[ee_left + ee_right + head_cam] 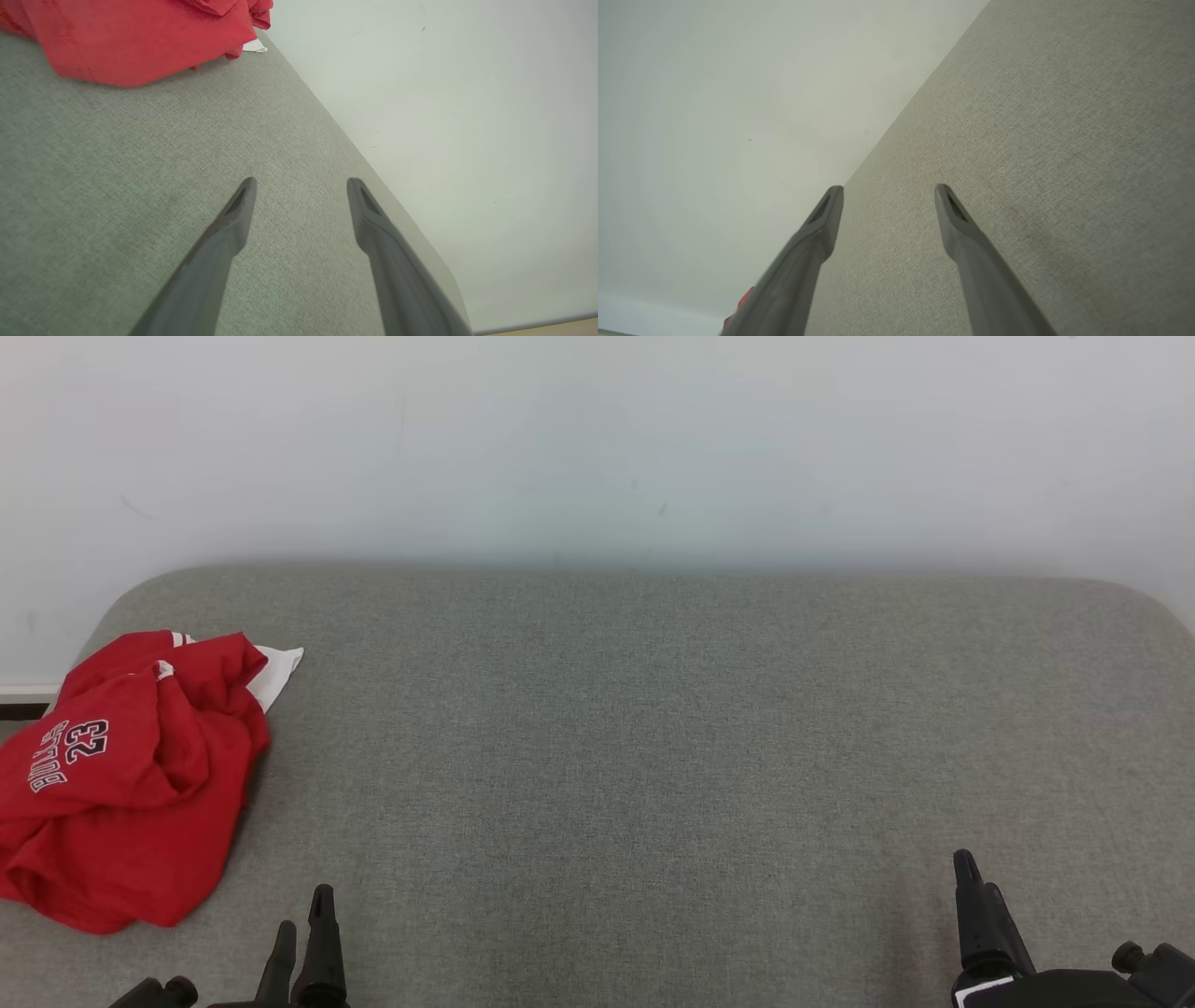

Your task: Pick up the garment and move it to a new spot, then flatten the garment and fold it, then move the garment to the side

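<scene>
A crumpled red garment (126, 775) with white lettering and the number 23 lies in a heap on the far left of the grey padded surface (653, 756). A white piece of it pokes out at its back edge. In the left wrist view the red garment (140, 37) fills the upper left corner. My left gripper (303, 919) sits low at the front left, just right of the heap, open and empty (301, 184). My right gripper (971, 873) is at the front right, far from the garment, its fingers (945, 193) spread apart with nothing between them.
A pale wall (597, 439) rises right behind the grey surface. The surface has rounded back corners, and its left edge lies under the garment. A strip of baseboard (28, 691) shows at the far left.
</scene>
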